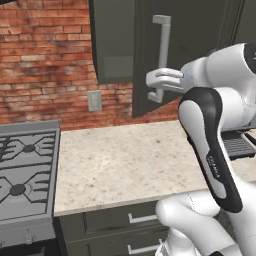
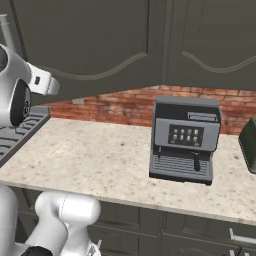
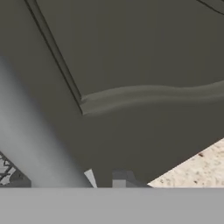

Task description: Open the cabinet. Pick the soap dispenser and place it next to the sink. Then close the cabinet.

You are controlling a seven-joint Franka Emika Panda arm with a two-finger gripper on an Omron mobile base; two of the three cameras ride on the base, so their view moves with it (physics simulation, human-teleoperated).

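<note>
You are on the opening step: your gripper (image 1: 159,85), clenched on the cabinet (image 1: 200,30) door's silver handle (image 1: 161,55) at upper centre, next must pull it wider.

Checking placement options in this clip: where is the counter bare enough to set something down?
The counter is bare between the stove and the robot arm, back to the brick wall. In the right base view it is also bare left of and in front of the coffee machine. It is tighter between that machine and the dark object at the right edge.
</note>
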